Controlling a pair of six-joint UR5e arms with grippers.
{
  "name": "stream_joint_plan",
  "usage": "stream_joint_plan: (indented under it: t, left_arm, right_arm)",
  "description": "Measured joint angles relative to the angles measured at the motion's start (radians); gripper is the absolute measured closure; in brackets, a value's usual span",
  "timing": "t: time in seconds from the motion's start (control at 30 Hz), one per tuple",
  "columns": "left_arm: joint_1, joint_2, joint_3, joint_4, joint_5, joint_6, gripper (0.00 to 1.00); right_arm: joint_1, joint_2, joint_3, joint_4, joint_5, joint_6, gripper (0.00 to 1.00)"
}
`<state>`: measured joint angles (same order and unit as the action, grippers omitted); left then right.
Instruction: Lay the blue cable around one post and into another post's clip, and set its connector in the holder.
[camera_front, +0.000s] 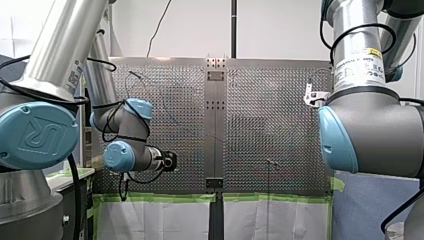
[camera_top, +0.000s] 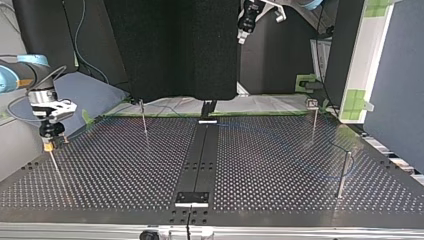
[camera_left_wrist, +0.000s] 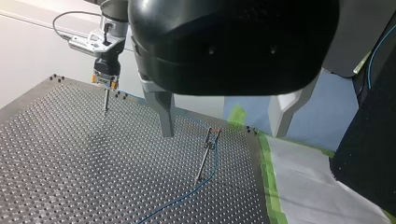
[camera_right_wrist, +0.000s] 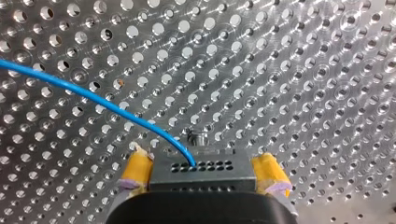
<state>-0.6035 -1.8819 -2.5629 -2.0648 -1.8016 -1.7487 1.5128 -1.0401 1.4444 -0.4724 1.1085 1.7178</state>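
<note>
We are at the last step: setting the connector (camera_right_wrist: 201, 165) in the holder. Our right gripper (camera_right_wrist: 203, 171) holds the connector between its yellow pads (camera_right_wrist: 136, 169), near a side edge of the counter (camera_top: 280, 165). A thin post (camera_right_wrist: 196, 137), which we think is the holder, stands just under it. Next it should go straight down, slowly. The blue cable (camera_left_wrist: 187, 191) lies along the counter by the clip post (camera_left_wrist: 208, 154). Our left gripper (camera_left_wrist: 222, 134) is wide and holds nothing.

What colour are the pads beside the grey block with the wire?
Yellow. The pads show best in the right wrist view.
</note>
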Motion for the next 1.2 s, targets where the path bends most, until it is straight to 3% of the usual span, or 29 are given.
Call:
stream_joint_plan:
  t: [1.2]
  left_arm:
    - [0.000,0.000,0.000,0.000,0.000,0.000,0.00]
  right_arm:
    - [-0.004,0.000,0.000,0.009,0.078,0.003,0.00]
